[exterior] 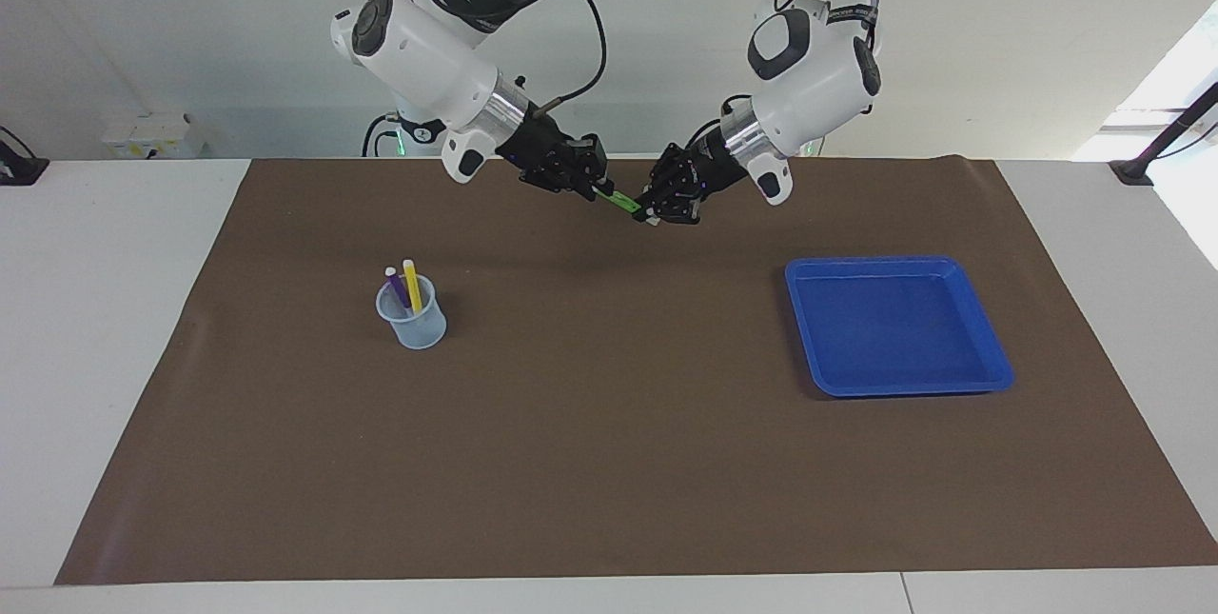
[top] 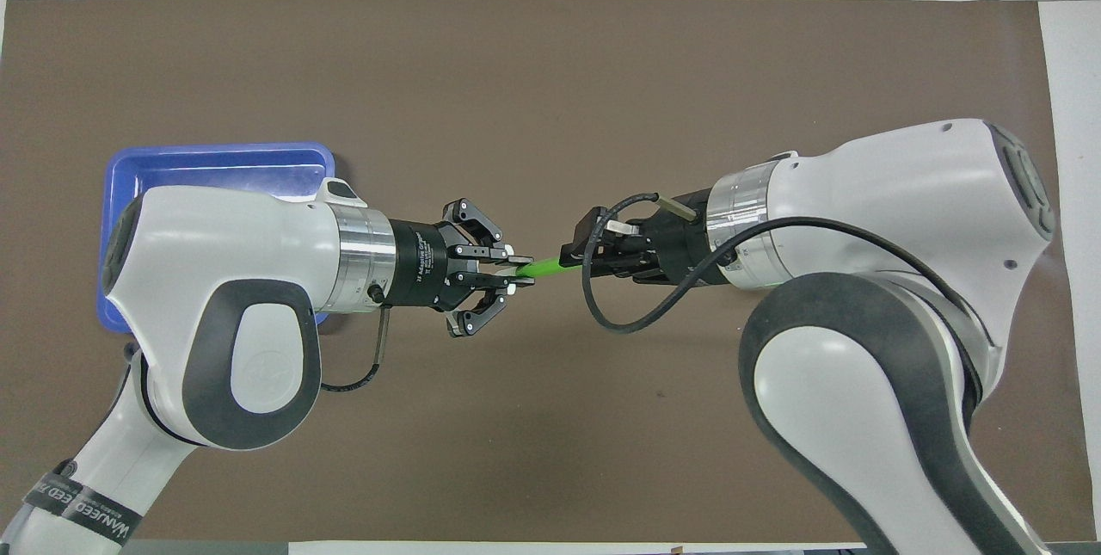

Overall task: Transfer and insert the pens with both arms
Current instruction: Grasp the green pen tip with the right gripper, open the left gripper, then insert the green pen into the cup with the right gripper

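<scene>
The green pen (exterior: 619,203) hangs in the air between the two grippers, over the middle of the brown mat (exterior: 609,462). Its long axis runs from one arm toward the other, sloping gently down toward the left arm's end. The left gripper (exterior: 653,215) is clamped on the lower end, fingertips together around it. The right gripper (exterior: 597,189) has the upper end between its fingers; whether it has fully closed on the pen, I cannot tell.

Toward the right arm's end of the table, a clear cup (exterior: 412,314) stands on the mat with the yellow pen (exterior: 411,286) and the purple pen (exterior: 396,287) leaning in it, pale ends up. A blue tray (exterior: 990,368) lies on the mat toward the left arm's end.
</scene>
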`<state>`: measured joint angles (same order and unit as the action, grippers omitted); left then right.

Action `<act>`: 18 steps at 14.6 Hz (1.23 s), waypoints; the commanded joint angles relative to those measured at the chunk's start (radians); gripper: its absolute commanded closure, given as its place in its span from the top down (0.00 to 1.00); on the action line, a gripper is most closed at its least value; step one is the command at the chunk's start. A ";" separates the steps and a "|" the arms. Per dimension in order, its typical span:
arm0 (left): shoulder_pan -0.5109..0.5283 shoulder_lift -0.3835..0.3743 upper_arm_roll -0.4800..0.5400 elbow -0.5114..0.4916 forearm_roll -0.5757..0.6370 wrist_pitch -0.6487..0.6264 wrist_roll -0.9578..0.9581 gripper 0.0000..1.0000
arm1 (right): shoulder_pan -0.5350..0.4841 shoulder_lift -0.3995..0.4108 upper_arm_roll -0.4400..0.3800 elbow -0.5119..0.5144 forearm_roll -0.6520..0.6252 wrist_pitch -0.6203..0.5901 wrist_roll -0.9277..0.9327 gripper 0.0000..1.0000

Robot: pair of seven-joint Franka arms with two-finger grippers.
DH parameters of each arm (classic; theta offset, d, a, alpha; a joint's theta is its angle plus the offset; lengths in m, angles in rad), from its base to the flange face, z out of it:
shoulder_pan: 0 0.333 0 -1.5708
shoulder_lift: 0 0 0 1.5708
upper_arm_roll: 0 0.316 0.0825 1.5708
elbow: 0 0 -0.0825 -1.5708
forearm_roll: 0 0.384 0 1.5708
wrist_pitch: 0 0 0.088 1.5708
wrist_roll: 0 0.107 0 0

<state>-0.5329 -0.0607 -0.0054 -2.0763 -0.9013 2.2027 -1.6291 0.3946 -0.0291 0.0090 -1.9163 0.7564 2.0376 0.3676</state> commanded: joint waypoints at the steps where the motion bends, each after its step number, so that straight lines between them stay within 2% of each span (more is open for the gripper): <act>1: -0.006 -0.036 0.004 -0.038 -0.019 0.020 -0.011 0.00 | -0.003 -0.018 0.003 -0.023 0.017 0.016 0.017 0.03; 2: -0.006 -0.036 0.004 -0.038 -0.019 0.020 -0.011 0.00 | -0.003 -0.018 0.003 -0.023 0.017 0.016 0.017 0.00; 7: -0.006 -0.036 0.004 -0.038 -0.019 0.025 -0.025 0.00 | -0.003 -0.018 0.003 -0.024 0.017 0.016 0.011 0.00; 8: -0.009 -0.034 0.004 -0.030 -0.019 0.032 -0.034 0.89 | -0.003 -0.018 0.003 -0.024 0.015 0.016 0.010 0.00; 10: -0.013 -0.039 0.004 -0.031 -0.016 0.037 -0.051 1.00 | -0.007 -0.017 0.003 -0.023 0.009 0.013 0.007 0.00; 12: -0.013 -0.039 0.007 -0.031 -0.016 0.037 -0.037 1.00 | -0.017 -0.014 0.003 -0.020 -0.017 -0.002 0.001 0.00; 14: -0.012 -0.039 0.008 -0.030 -0.011 0.038 -0.032 1.00 | -0.048 -0.005 -0.006 0.003 -0.113 -0.045 -0.042 0.00; 16: -0.002 -0.039 0.008 -0.025 -0.008 0.038 -0.032 1.00 | -0.109 0.017 -0.009 0.060 -0.159 -0.138 -0.161 0.00; 18: 0.002 -0.038 0.008 -0.024 -0.005 0.043 -0.032 1.00 | -0.175 0.047 -0.006 0.153 -0.285 -0.227 -0.284 0.00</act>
<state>-0.5316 -0.0726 -0.0008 -2.0793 -0.9054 2.2276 -1.6568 0.2790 -0.0233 -0.0014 -1.8654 0.5566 1.8962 0.1830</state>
